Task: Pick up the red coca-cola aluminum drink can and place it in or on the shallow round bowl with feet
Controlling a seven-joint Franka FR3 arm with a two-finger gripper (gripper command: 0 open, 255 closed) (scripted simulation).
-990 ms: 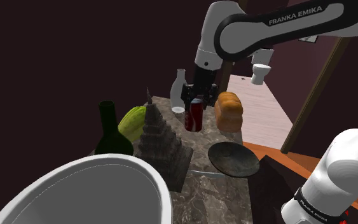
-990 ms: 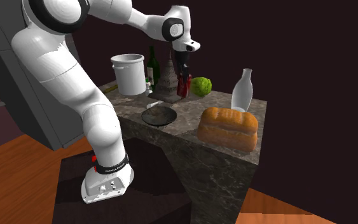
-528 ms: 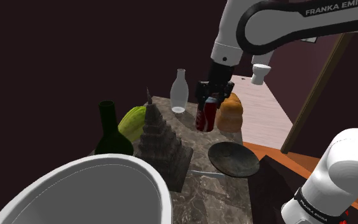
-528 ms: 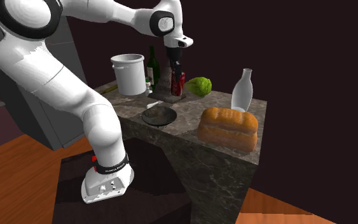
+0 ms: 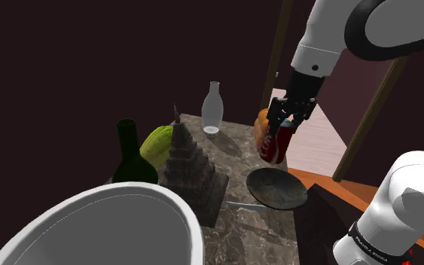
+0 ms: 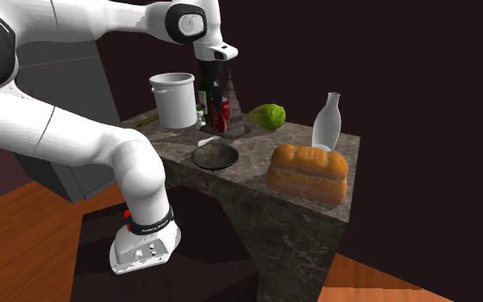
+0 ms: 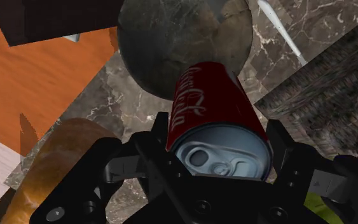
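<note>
The marble counter point(image 5: 255, 226) is seen in the shoulder view from above, past a near white pot point(image 5: 112, 226). In the second exterior view it is faced from the opposite corner, apparently from lower. From the wrist, the dark bowl point(image 7: 165, 38) is viewed closely from above; that bowl and the bread loaf point(image 6: 308, 172) are shared by all views.
</note>
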